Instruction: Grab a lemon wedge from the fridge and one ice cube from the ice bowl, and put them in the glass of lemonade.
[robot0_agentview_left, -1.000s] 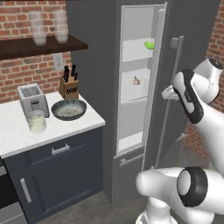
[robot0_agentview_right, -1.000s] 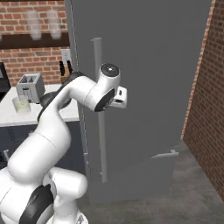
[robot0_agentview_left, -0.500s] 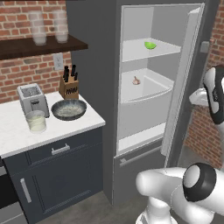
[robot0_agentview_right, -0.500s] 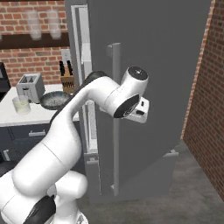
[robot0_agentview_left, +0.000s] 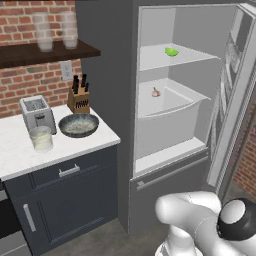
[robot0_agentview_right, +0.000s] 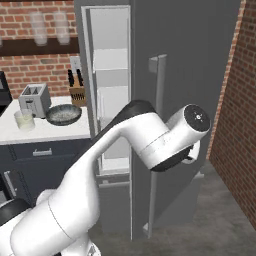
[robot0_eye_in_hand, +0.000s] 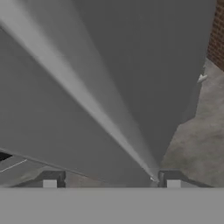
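Inside the fridge (robot0_agentview_left: 175, 90), whose door (robot0_agentview_right: 180, 75) stands swung wide open, the lemon wedge (robot0_agentview_left: 171, 51) lies on the top shelf (robot0_agentview_left: 170, 57), toward the back. One level below it, a small beige-pink bulb (robot0_agentview_left: 155, 92) sits in the pale drawer (robot0_agentview_left: 170, 115). Left of the fridge, on the white surface (robot0_agentview_left: 20, 150), the ice bowl (robot0_agentview_left: 78, 125) rests nearest the fridge wall, with whitish contents showing. The glass of lemonade (robot0_agentview_left: 41, 138) stands left of the bowl and in front of the silver toaster (robot0_agentview_left: 36, 113). A knife block (robot0_agentview_left: 78, 97) stands behind the bowl against the brick wall, and two frosted glasses (robot0_agentview_left: 55, 31) stand on a dark shelf (robot0_agentview_left: 50, 52) above. No brand, label or writing can be read on any of these. Out by the fridge door, the gripper (robot0_eye_in_hand: 111, 180) faces the door's grey outer face and its long bar handle (robot0_eye_in_hand: 83, 96); in the hand view the jaws stand well apart with nothing between them, the handle running just inside one fingertip.
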